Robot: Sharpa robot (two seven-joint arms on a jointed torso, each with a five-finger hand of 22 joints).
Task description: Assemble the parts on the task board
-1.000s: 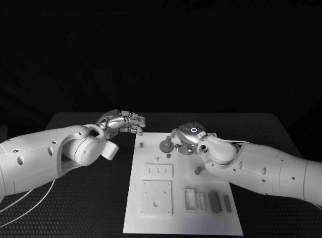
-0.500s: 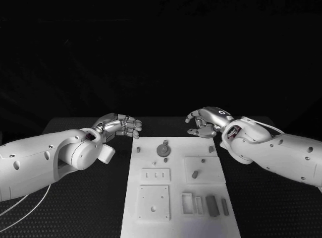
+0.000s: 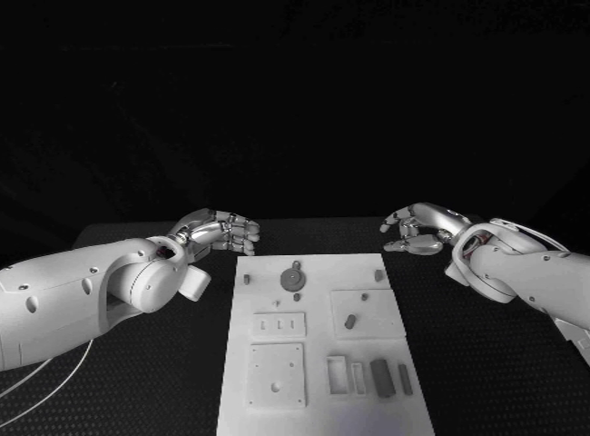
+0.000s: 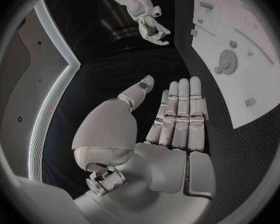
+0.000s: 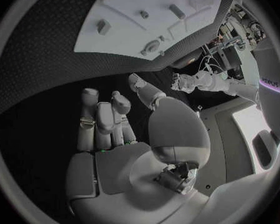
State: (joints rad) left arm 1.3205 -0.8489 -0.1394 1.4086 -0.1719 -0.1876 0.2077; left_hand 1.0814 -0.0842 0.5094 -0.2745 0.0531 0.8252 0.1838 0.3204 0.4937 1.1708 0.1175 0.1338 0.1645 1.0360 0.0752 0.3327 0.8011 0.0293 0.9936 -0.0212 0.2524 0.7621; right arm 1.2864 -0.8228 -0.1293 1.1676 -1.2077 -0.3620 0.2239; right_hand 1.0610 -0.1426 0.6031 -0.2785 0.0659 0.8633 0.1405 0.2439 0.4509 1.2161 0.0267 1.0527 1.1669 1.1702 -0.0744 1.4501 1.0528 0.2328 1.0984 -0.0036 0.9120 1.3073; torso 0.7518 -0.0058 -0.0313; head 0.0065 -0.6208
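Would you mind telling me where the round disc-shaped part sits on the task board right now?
In the head view, the round part sits near the task board's far edge, left of centre, between the two raised hands.

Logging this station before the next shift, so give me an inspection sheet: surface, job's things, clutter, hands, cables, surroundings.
Surface: black table, dark textured top.
Job's things: white task board lies mid-table; round part near its far end, small slanted part at mid-board, dark bar-shaped parts beside empty slots at its near right.
Clutter: nothing seen.
Hands: left hand off the board's far left corner, holding nothing; right hand off its far right corner, holding nothing.
Cables: white cable loops under the left arm.
Surroundings: dark backdrop behind the table.
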